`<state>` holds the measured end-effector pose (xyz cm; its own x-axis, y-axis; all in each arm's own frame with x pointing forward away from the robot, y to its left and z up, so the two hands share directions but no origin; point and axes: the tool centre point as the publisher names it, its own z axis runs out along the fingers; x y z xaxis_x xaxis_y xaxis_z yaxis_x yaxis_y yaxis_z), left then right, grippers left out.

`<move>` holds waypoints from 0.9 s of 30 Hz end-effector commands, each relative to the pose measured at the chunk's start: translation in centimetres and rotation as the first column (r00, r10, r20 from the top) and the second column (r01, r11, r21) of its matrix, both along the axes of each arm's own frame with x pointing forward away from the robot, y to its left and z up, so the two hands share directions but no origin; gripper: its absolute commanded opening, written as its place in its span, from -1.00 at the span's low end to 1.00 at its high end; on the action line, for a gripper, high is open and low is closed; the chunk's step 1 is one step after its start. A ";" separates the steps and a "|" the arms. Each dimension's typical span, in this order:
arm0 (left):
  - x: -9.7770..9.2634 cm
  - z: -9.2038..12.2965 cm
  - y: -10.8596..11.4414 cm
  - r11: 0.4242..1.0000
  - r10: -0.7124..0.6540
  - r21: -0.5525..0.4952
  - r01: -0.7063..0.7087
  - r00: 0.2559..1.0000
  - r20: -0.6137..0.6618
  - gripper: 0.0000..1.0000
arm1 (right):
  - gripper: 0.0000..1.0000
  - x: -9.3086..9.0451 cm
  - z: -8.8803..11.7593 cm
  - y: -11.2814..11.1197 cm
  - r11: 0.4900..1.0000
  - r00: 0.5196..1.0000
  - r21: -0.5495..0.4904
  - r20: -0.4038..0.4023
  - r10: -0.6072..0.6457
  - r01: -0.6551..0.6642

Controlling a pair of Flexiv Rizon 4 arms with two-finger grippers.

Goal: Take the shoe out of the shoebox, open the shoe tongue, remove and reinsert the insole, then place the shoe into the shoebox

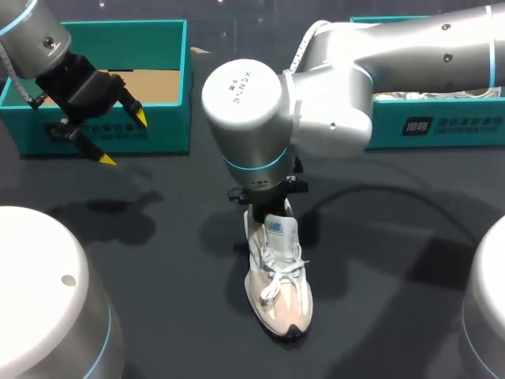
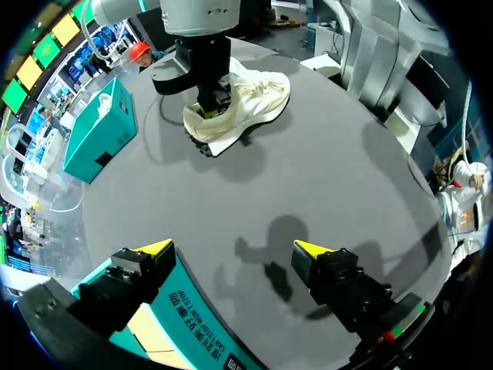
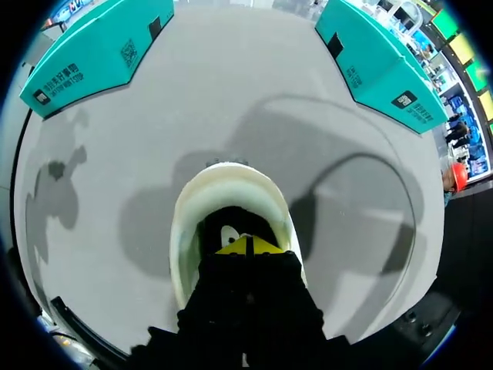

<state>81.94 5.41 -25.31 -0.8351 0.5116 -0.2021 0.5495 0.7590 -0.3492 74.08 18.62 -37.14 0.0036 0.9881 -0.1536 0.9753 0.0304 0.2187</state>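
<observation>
Two teal boxes stand along the table's (image 1: 181,324) far edge in the head view: an open shoebox (image 1: 158,136) towards the far-left corner, its brown floor showing, and a second shoebox (image 1: 442,125) towards the far-right corner, partly hidden by the right arm. The cream shoe (image 1: 278,284) stands upright near the middle of the table, its toe towards the near edge. The right gripper (image 1: 267,204) comes straight down into the shoe's heel opening. The left gripper (image 1: 121,137) hangs in front of the open shoebox's front wall, its yellow tips apart and holding nothing.

One wide gap shows in the left wrist view between the left gripper's (image 2: 233,248) own fingers, with bare table and part of the open shoebox's front wall between them. The open shoebox (image 2: 192,312) lies under one finger. Well ahead, the shoe (image 2: 250,100) sits with the right gripper (image 2: 208,86) planted in its heel end, and the second shoebox (image 2: 100,139) stands beyond, off to one side.

Both yellow tips of the right gripper (image 3: 246,245) lie close together in the right wrist view, down inside the shoe's (image 3: 231,181) opening; whether they pinch anything is not visible. The open shoebox (image 3: 92,50) and the second shoebox (image 3: 377,65) stand far ahead, well apart.
</observation>
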 end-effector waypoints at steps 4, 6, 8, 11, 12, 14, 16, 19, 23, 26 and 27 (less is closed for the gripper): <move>-0.1 0.1 0.1 1.000 -0.001 0.002 0.001 1.000 0.001 1.00 | -1.00 -1.7 1.2 0.8 0.992 0.995 -0.105 0.087 -0.059 0.068; -0.1 0.1 0.1 1.000 -0.001 0.002 0.001 1.000 0.001 1.00 | -1.00 -1.7 1.1 0.8 0.986 0.994 -0.146 0.092 -0.065 0.078; -0.1 0.1 0.1 1.000 -0.001 0.002 0.001 1.000 0.001 1.00 | -1.00 -1.7 0.6 0.8 0.980 0.993 -0.181 0.091 -0.070 0.086; -0.1 0.1 0.1 1.000 -0.001 0.002 0.001 1.000 0.001 1.00 | -1.00 -1.4 -0.3 0.6 0.967 0.992 -0.229 0.090 -0.093 0.111; -0.1 0.1 0.1 1.000 -0.001 0.002 0.001 1.000 0.001 1.00 | -1.00 -1.3 -0.6 0.4 0.965 0.991 -0.234 0.088 -0.098 0.116; -0.1 0.1 0.1 1.000 -0.001 0.002 0.001 1.000 0.001 1.00 | -1.00 -1.1 -1.3 0.2 0.961 0.991 -0.244 0.077 -0.112 0.127; -0.1 0.1 0.1 1.000 -0.001 0.002 0.001 1.000 0.001 1.00 | -1.00 -1.0 -2.0 0.1 0.956 0.990 -0.257 0.068 -0.125 0.139; -0.1 0.1 0.1 1.000 -0.001 0.002 0.001 1.000 0.001 1.00 | -1.00 -1.1 -2.7 0.1 0.957 0.990 -0.257 0.052 -0.128 0.137; -0.1 0.1 0.1 1.000 -0.001 0.002 0.001 1.000 0.001 1.00 | -1.00 -1.3 -3.5 0.4 0.961 0.992 -0.247 0.026 -0.123 0.125; -0.1 0.1 0.1 1.000 -0.001 0.002 0.001 1.000 0.001 1.00 | -1.00 -1.7 -3.2 0.6 0.962 0.993 -0.246 0.032 -0.116 0.120; -0.1 0.1 0.1 1.000 -0.001 0.002 0.001 1.000 0.001 1.00 | -1.00 -1.9 -2.7 0.6 0.961 0.992 -0.249 0.047 -0.115 0.123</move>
